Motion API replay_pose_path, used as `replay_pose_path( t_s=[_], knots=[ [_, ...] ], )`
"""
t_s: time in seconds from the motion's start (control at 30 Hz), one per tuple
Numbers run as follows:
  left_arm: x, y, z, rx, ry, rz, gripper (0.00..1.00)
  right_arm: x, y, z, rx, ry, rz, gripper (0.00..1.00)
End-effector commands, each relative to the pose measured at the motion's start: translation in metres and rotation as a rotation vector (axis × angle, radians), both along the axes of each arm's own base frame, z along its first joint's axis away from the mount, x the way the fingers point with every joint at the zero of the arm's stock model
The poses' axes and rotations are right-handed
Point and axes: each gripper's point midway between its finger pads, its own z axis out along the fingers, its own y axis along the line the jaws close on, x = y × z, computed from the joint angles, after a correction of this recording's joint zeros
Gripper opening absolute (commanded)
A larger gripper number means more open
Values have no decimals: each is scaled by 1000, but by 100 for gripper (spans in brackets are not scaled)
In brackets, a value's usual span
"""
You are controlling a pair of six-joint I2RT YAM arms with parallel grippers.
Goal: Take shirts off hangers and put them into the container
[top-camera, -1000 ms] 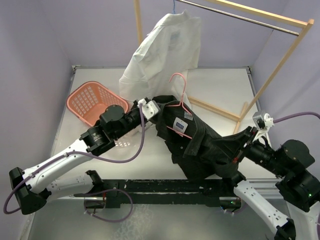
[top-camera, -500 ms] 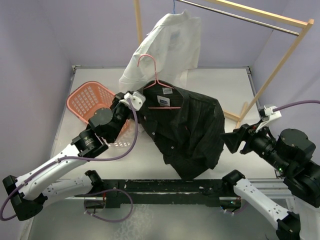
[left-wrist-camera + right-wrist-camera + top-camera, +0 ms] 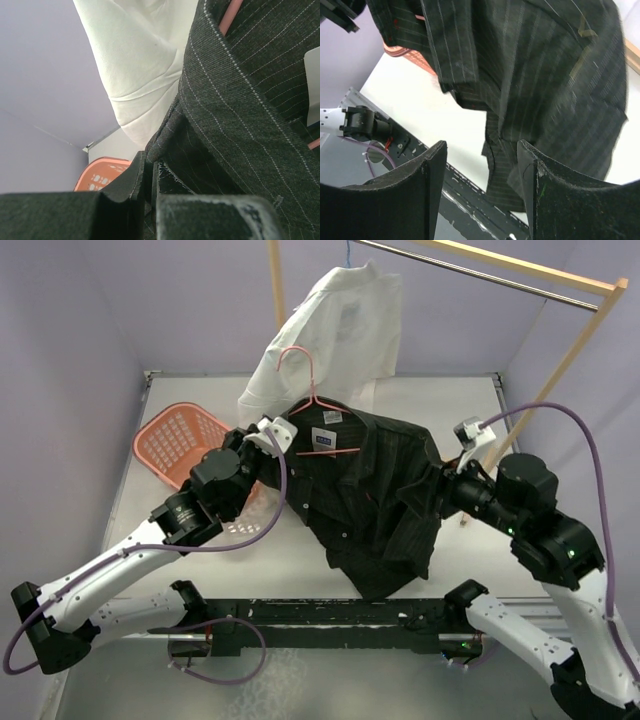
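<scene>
While left jaws pinch the black shirt (image 3: pixel 375 490), right jaws gape.

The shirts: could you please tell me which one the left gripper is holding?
The black shirt, pinched near its collar by the shut left gripper; the white shirt hangs behind it, with no gripper on it.

Wooden rack (image 3: pixel 558 375) on white table (image 3: pixel 440 410)
</scene>
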Motion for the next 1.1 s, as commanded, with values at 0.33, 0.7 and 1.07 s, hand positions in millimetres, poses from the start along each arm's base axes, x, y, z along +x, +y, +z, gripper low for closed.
replay_pose_path(
  t_s=[0.33,0.7,1.07],
  knots=[
    [3,-2,32,-115,-45,15,0,40,93,10,-40,-99,66,62],
    [-3,0,37,-144,-60,-7,0,54,83,-24,-138,-149,-216,61],
    [-6,-1,38,-164,-69,-31,0,60,96,-45,-51,-278,-387,53]
  ],
)
